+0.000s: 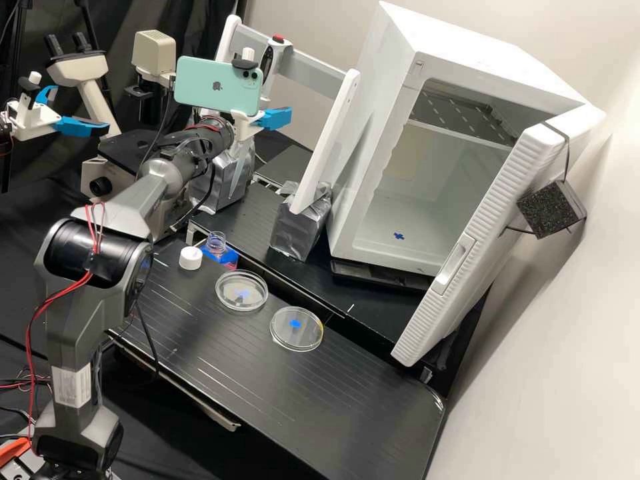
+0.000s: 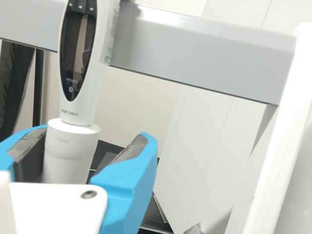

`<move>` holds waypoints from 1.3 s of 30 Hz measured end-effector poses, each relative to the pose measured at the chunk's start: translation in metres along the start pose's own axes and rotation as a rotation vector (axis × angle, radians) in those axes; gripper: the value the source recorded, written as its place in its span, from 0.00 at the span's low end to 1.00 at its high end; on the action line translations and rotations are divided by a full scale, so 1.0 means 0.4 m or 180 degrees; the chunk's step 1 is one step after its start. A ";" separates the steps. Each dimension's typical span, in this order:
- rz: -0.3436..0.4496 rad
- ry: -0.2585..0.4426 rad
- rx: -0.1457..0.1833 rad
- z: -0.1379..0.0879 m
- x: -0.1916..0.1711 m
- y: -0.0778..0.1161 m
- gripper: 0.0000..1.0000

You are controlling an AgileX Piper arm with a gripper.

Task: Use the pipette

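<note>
One digital pipette at the grey crossbar. Gripper open, fingers either side of its lower body, gap to one. Two petri dishes on bench.

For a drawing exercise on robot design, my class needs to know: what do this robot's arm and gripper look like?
The arm is dark grey, with rounded black joints, red and black cables and a white label. The gripper is white, with bright blue fingers and dark pads.
</note>
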 end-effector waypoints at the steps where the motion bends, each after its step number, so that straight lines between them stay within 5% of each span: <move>1: 0.0000 0.0000 0.0016 0.000 0.000 0.000 0.00; 34: -0.0023 0.0050 0.0086 0.007 0.003 0.006 0.00; 39: -0.0059 0.0095 0.0186 0.010 0.004 0.007 0.00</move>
